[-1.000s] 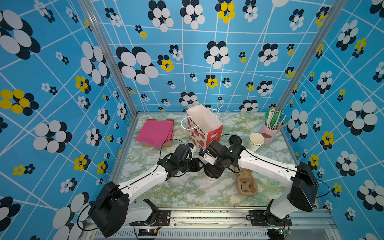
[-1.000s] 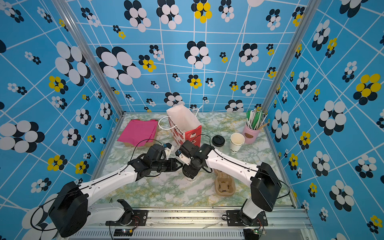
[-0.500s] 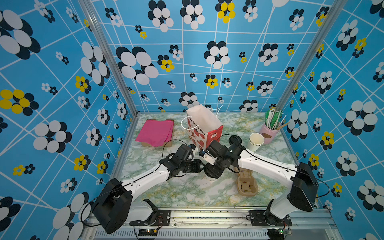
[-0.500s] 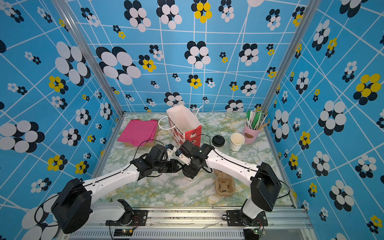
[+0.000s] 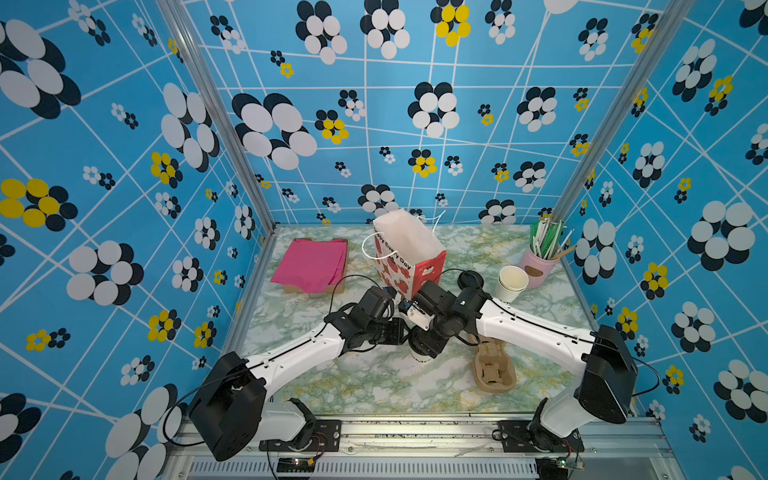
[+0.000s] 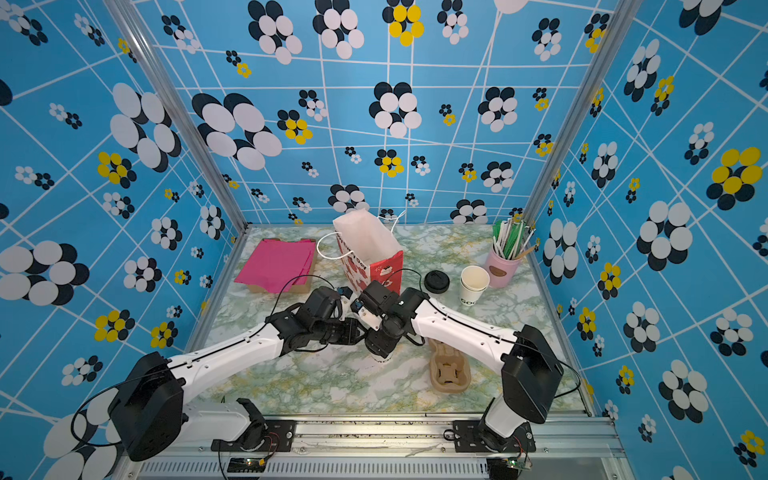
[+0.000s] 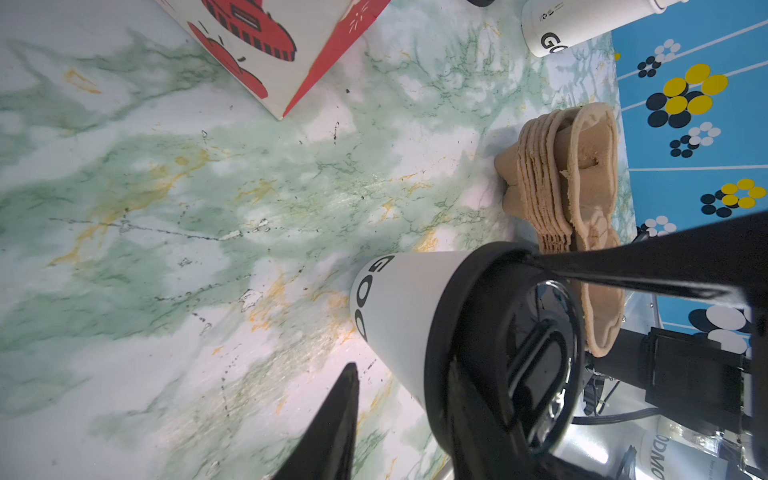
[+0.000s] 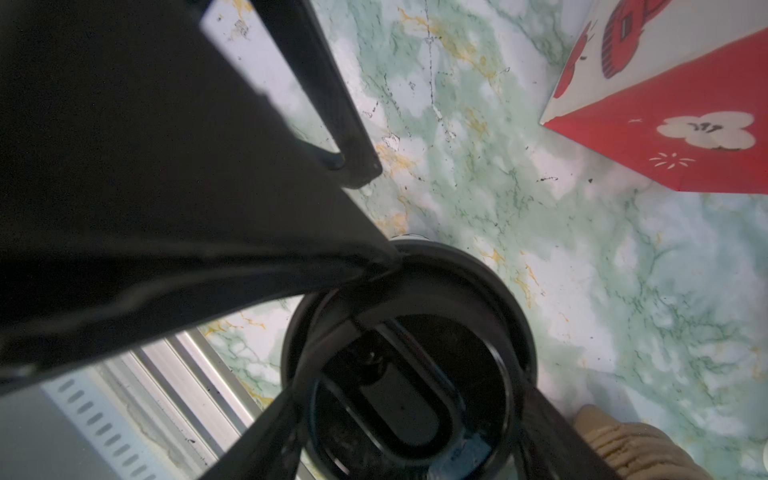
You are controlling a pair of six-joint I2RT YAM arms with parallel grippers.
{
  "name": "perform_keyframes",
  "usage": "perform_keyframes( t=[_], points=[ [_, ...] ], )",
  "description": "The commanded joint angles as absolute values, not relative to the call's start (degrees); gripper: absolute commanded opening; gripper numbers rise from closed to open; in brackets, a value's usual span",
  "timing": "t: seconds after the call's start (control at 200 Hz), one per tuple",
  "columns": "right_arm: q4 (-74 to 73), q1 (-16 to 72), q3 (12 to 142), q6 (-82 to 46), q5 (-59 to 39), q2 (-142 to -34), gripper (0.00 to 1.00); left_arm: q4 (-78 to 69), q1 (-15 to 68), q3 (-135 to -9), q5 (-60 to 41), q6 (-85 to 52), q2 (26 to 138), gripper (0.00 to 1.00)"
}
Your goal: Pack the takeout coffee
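Small white takeout coffee (image 7: 395,316) — black lettering down its side, black sip lid (image 8: 461,282) on — upright on marble tabletop (image 5: 374,382), front middle

- In both top views the right gripper (image 5: 424,344) and its wrist hid the takeout coffee (image 5: 422,360), leaving only its base.
- In the left wrist view, its lettering curved out of sight after "GOO".
- In the right wrist view the lid (image 8: 415,374) was blurred and hid the cup wall.

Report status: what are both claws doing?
Right gripper clamped from above on black-lidded white paper cup. Left gripper open at its side. Cup upright on marble table. Red-and-white paper bag behind, nothing between.
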State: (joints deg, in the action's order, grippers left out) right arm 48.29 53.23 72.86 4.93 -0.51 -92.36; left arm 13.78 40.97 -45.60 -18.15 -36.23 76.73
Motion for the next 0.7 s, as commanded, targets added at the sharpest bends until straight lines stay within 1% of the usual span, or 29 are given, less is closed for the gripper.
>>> perform_keyframes(
  t=[0.0, 0.495, 0.7],
  points=[
    [55.9, 54.6, 65.4, 5.1, -4.4, -99.1, 0.73, 22.6, 42.2, -43.3, -15.7, -35.4, 80.3, 0.36],
    [55.2, 54.6, 64.1, 4.7, -4.5, -98.4, 0.73, 21.1, 42.4, -40.3, -15.8, -36.6, 82.8, 0.32],
    [55.2, 54.6, 64.2, 4.6, -4.6, -98.4, 0.73, 18.2, 42.3, -41.7, -17.9, -36.7, 79.8, 0.33]
  ],
)
